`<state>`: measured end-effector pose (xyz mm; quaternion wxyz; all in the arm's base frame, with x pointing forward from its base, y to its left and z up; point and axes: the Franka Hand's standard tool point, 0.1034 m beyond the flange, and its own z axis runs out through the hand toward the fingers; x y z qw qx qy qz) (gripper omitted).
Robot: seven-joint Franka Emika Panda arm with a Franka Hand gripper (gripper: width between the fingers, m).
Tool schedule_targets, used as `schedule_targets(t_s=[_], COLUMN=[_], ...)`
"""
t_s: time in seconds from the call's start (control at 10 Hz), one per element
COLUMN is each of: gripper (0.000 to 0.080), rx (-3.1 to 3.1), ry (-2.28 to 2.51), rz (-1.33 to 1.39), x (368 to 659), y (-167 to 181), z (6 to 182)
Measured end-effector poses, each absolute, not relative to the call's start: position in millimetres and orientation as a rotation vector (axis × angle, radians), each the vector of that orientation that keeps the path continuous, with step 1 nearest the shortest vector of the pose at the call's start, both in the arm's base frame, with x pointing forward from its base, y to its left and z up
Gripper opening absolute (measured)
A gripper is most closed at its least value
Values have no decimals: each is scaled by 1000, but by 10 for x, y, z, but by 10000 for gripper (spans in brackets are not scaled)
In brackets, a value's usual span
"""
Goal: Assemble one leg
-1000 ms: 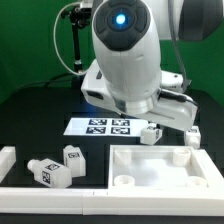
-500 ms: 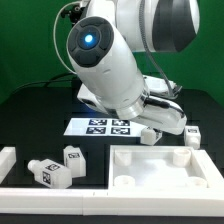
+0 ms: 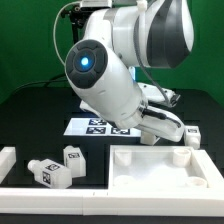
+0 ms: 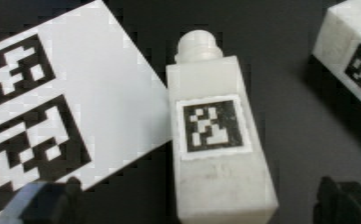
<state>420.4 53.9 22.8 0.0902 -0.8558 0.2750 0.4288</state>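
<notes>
A leg (image 4: 209,130), a white post with a square tag and a round peg at one end, lies on the black table next to the marker board (image 4: 52,100). My gripper (image 4: 191,205) is open. Its dark fingertips (image 4: 35,205) stand on either side of the leg's blunt end and do not touch it. In the exterior view this leg (image 3: 152,133) lies just under my hand, at the right end of the marker board (image 3: 98,126). A second leg (image 4: 351,50) lies close by and also shows in the exterior view (image 3: 192,135).
Two more legs (image 3: 72,157) (image 3: 48,172) lie at the front left of the exterior view. The large white square panel with a raised rim (image 3: 160,182) lies at the front right. A white frame piece (image 3: 8,160) runs along the left and front edge.
The arm has swung and tilted toward the exterior view's left while the hand stayed low over the leg by the marker board. The parts on the table have not moved.
</notes>
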Motion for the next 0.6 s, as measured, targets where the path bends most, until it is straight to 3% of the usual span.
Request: schedule_targets(t_s=[0.6], gripper=[649], rx=[-2548], ry=[800], rz=[1310], x=[4068], y=[660], z=[136])
